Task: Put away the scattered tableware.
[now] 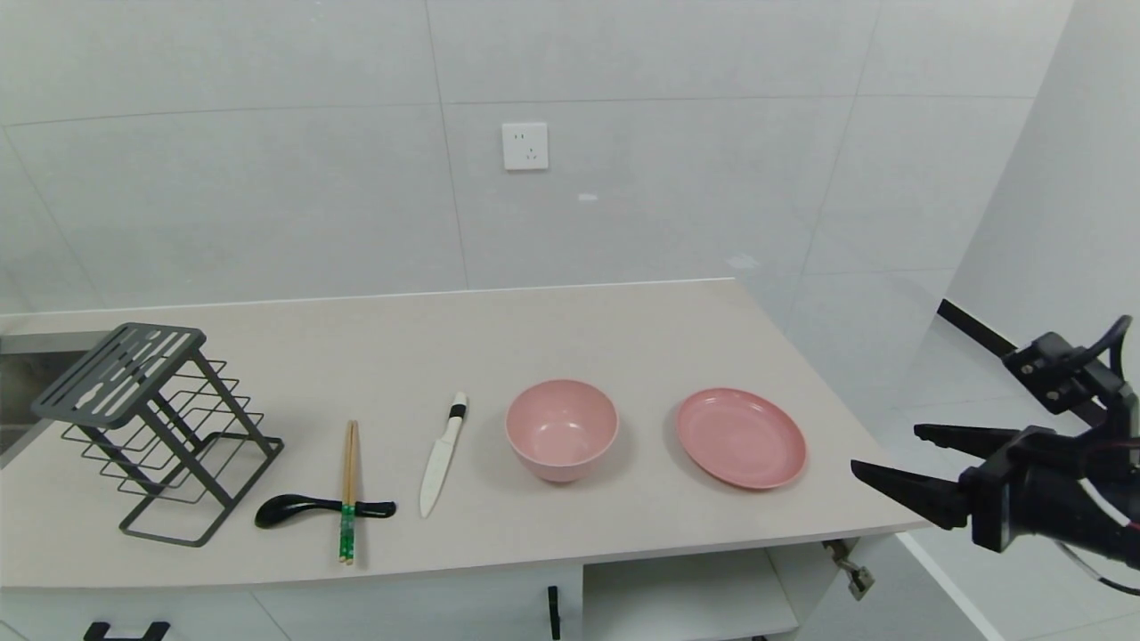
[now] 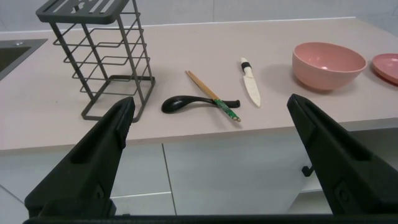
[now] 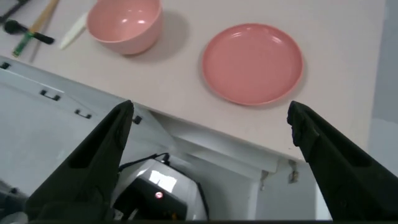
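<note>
**Showing scattered tableware on a table, both grippers spread and holding nothing**

Head view: a pale table (image 1: pixel 570 338) stands against a tiled wall with a socket (image 1: pixel 525 145). Along the near side, from the robot's left to its right, sit a dark wire rack (image 1: pixel 156 427), a black spoon (image 1: pixel 294 510), chopsticks (image 1: pixel 348 490) lying across the spoon's handle, a white knife (image 1: pixel 443 454), a pink bowl (image 1: pixel 561 429) standing upright, and a pink plate (image 1: pixel 740 437). The bowl and plate are near each other but apart. The right gripper (image 1: pixel 885 448) hangs past the table's right end, with its fingers spread and pointing toward the plate.

Left wrist view: the left gripper (image 2: pixel 209 102) is in front of the table's near edge, with its fingers wide apart. Between them, farther off, lie the spoon, chopsticks and knife. The rack stands to one side and the bowl to the other.

Right wrist view: the right gripper's fingers are spread wide in front of the table's edge. The plate lies beyond them, and the bowl is farther along.
</note>
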Tool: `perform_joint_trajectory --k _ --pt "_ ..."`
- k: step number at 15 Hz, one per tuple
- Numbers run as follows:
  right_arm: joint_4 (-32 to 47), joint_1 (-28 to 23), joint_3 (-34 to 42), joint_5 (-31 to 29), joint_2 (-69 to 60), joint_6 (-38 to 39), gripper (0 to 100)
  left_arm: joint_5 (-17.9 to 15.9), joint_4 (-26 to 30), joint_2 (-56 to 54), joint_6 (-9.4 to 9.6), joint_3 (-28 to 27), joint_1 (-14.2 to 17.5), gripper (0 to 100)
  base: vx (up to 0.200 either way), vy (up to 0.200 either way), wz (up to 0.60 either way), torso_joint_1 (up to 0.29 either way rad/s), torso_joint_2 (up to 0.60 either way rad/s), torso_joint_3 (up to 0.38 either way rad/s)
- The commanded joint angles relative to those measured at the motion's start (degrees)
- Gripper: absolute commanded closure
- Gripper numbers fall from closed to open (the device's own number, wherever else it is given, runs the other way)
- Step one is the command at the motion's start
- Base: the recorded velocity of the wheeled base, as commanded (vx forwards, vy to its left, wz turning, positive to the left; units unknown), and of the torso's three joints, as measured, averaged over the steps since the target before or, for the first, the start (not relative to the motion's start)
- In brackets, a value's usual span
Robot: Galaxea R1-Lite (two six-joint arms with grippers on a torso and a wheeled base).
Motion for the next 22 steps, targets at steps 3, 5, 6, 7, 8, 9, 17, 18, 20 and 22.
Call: perform_joint_trajectory --k 3,5,6,7,8,9,17,18,20,22 --pt "-9.8 -3.5 0.4 0.1 15.5 -3.9 0 0.0 0.0 0.1 -0.08 0.0 0.1 0 0.000 0.000 0.00 0.000 0.00 0.000" --pt "-13.9 -3.5 0.5 0.1 18.9 -3.9 0 0.0 0.0 0.1 -0.08 0.0 0.1 0 0.000 0.000 0.00 0.000 0.00 0.000" --pt "-16.6 -3.5 0.5 0.1 21.1 -3.8 0 0.0 0.0 0.1 -0.08 0.0 0.0 0 0.000 0.000 0.00 0.000 0.00 0.000" --pt "-18.6 -3.5 0.5 0.1 22.7 -3.8 0 0.0 0.0 0.1 -0.08 0.0 0.0 0 0.000 0.000 0.00 0.000 0.00 0.000" --pt "-20.3 -3.5 0.5 0.1 23.7 -3.7 0 0.0 0.0 0.1 -0.08 0.0 0.1 0 0.000 0.000 0.00 0.000 0.00 0.000" --pt "-21.6 -3.5 0.5 0.1 24.6 -3.4 0 0.0 0.0 0.1 -0.08 0.0 0.1 0 0.000 0.000 0.00 0.000 0.00 0.000" --pt "-23.1 -4.1 -5.4 0.1 34.4 -2.8 0 0.0 0.0 0.1 -0.16 0.0 0.0 0 0.000 0.000 0.00 0.000 0.00 0.000" --pt "-24.9 -4.1 -6.0 0.1 36.6 -2.7 0 0.1 0.0 0.1 -0.16 0.0 0.0 0 0.000 0.000 0.00 0.000 0.00 0.000" --pt "-29.6 -3.9 -7.1 0.1 40.7 -2.7 0 0.0 0.0 0.1 -0.16 0.0 0.1 0 0.000 0.000 0.00 0.000 0.00 0.000" --pt "-35.0 -3.8 -8.2 -0.1 44.4 -1.3 0 0.0 0.0 0.1 -0.16 0.0 0.1 0 0.000 0.000 0.00 0.000 0.00 0.000"
